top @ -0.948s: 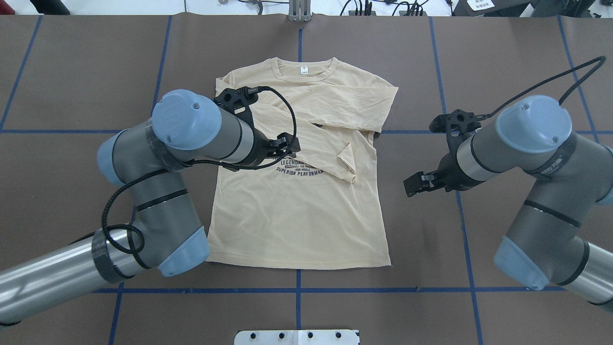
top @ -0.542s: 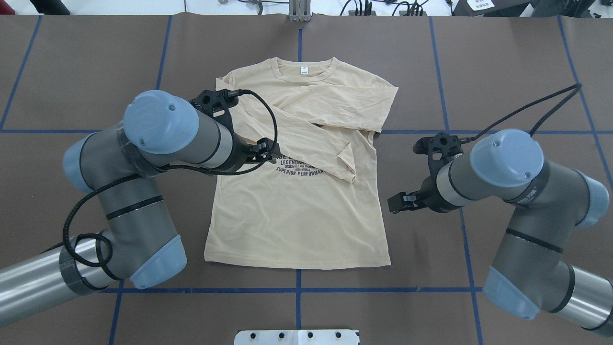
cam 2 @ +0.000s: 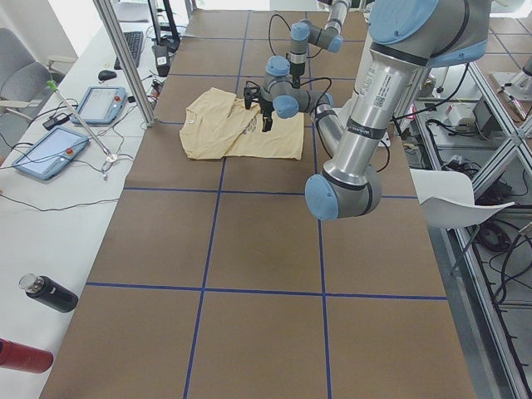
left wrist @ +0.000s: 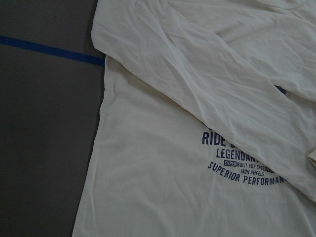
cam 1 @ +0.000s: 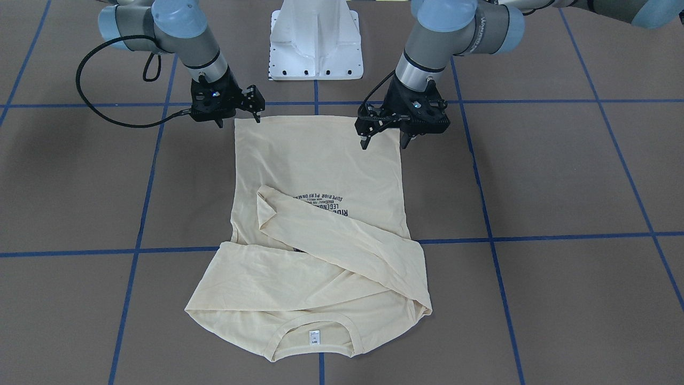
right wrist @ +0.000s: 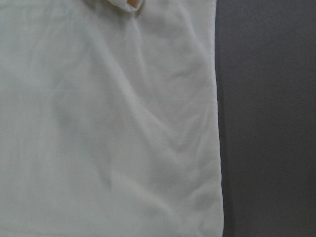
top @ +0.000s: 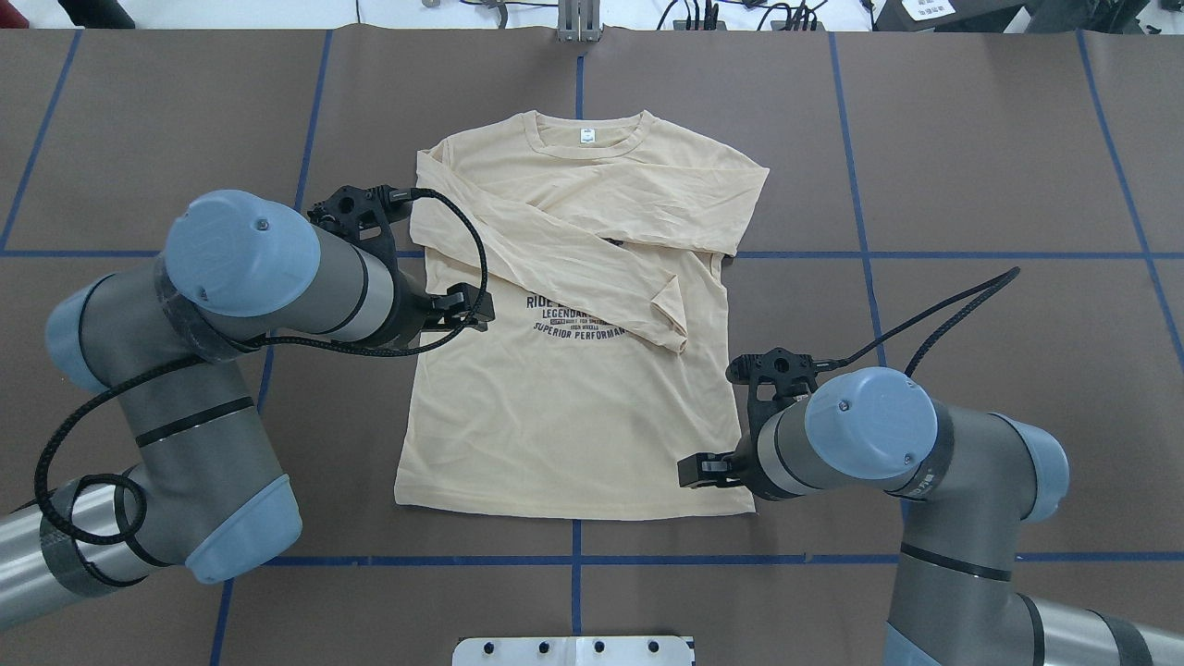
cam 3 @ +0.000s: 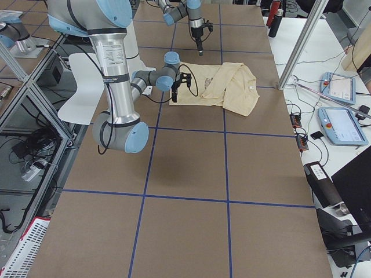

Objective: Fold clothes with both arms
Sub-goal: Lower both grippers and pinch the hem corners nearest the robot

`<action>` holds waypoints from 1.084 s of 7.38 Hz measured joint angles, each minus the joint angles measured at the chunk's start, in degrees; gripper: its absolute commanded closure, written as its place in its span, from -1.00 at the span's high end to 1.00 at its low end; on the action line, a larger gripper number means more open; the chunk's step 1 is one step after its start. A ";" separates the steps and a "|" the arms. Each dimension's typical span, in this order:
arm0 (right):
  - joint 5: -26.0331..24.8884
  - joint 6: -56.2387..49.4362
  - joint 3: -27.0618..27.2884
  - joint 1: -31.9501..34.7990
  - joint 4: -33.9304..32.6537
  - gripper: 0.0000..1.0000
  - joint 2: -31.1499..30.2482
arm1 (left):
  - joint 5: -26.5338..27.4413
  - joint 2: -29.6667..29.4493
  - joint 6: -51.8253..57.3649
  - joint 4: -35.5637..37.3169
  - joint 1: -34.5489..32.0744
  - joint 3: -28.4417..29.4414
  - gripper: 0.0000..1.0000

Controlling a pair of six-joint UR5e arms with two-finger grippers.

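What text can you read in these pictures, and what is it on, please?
"RIDE": T-shirt print, rest hidden by the sleeve.
"LEGENDAR": same print, cut off likewise.
"BUILT FOR SPEED": same print.
"IRON WHEELS": same print.
"SUPERIOR PERFORMAN": same print, end hidden.
Neck label: too small to read.

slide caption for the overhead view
Left gripper and right gripper poised above a cream long-sleeved T-shirt, sleeves folded in.

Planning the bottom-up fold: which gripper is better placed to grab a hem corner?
Right, probably. The right gripper hangs close by the T-shirt's hem corner; the left gripper hangs higher, over the side edge.
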 measured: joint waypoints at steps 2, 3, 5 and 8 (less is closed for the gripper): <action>0.19 0.02 -1.06 -0.29 -0.09 0.87 -0.10 | -0.01 0.03 0.01 -0.03 0.04 -0.02 1.00; 0.25 0.03 -1.64 -0.31 -0.10 0.84 -0.05 | -0.01 0.02 0.01 -0.07 0.07 -0.02 1.00; 0.37 0.08 -2.45 -0.34 -0.16 0.65 0.03 | 0.01 0.01 0.01 -0.11 0.10 -0.02 1.00; 0.60 0.09 -2.74 -0.34 -0.19 0.33 -0.33 | 0.15 0.04 0.02 -0.26 0.16 -0.02 1.00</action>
